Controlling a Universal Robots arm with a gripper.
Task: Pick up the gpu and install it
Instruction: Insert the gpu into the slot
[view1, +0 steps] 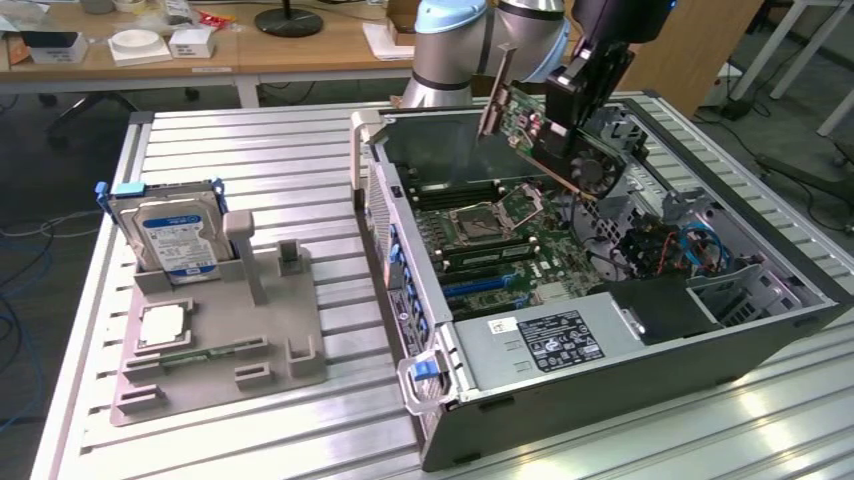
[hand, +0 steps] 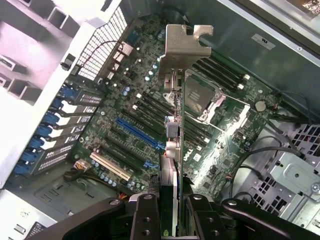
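Grip status: fingers (hand: 146, 216) clamped on both faces of the gpu (view1: 534, 130), a thin flat black-faced card with green circuit-board back and a silver metal end bracket (hand: 183, 46). The gripper (view1: 571, 108) holds it in the air over the open grey computer case (view1: 641, 385), above the green motherboard (view1: 497, 232). No contact with the board as far as the exterior view shows.

Orientation: the card's long axis runs straight out from between the fingers, with the bracket at the far end, and the wrist view sees it edge-on. In the exterior view it sits tilted. The bracket end is high toward the exterior view's left and the fan end is lower toward the exterior view's right.

Key relation: the long blue expansion slot (hand: 140, 134) lies on the board beyond the card, off to one side of its edge line and at an angle to it. Judged not lined up and not seated.

Elsewhere: the silver hard drive with blue-white label (view1: 174, 235) stands upright in a grey holder (view1: 267, 330) on the slatted metal table (view1: 240, 150), well apart from the card.
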